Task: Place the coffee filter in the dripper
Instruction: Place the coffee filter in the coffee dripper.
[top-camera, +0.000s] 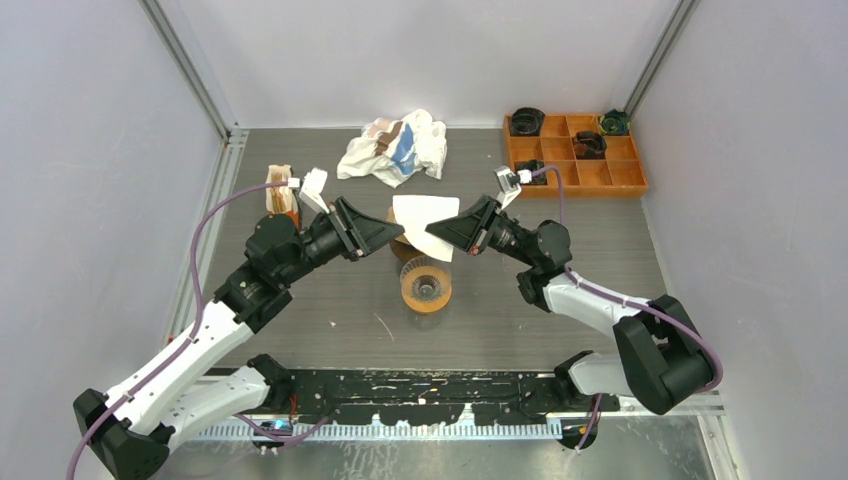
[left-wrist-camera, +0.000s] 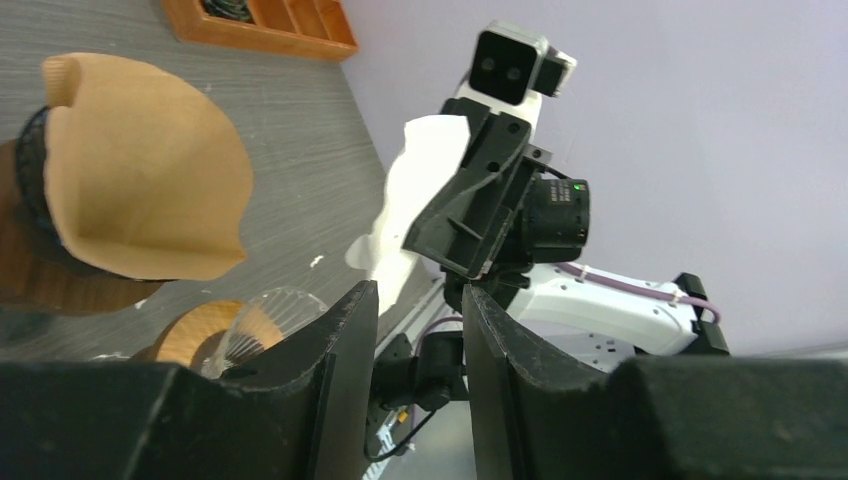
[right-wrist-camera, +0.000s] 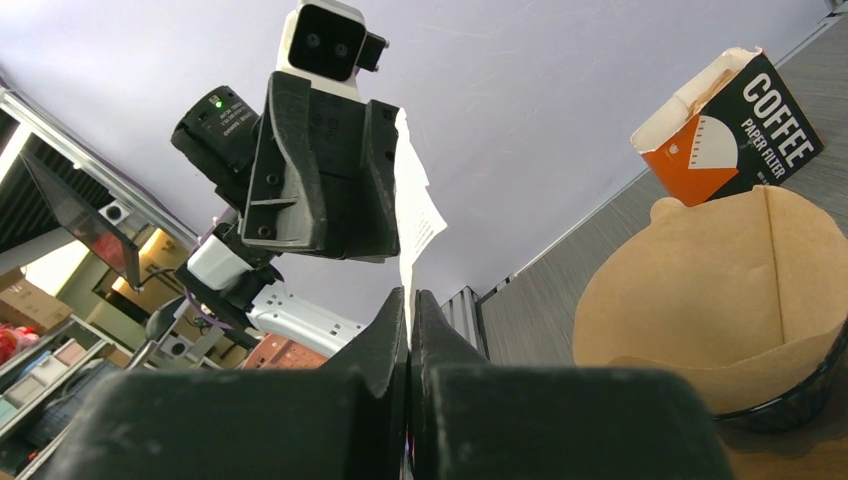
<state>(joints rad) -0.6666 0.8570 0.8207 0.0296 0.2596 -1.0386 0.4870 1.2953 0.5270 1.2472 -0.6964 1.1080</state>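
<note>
A flat white coffee filter (top-camera: 425, 212) hangs above the table's middle, pinched at its right edge by my right gripper (top-camera: 432, 232), which is shut on it (right-wrist-camera: 415, 220). My left gripper (top-camera: 398, 236) faces it from the left, just beside the sheet, open with nothing between its fingers (left-wrist-camera: 420, 290). Below them a clear ribbed dripper (top-camera: 426, 287) stands on an orange base, also low in the left wrist view (left-wrist-camera: 255, 320). Behind it a brown filter (left-wrist-camera: 140, 180) sits opened out in a dark dripper (right-wrist-camera: 800, 395), mostly hidden from above by the grippers.
An orange and white coffee filter box (top-camera: 282, 190) stands open at the back left. A crumpled plastic bag (top-camera: 395, 148) lies at the back middle. An orange compartment tray (top-camera: 600, 175) with several dark drippers sits at the back right.
</note>
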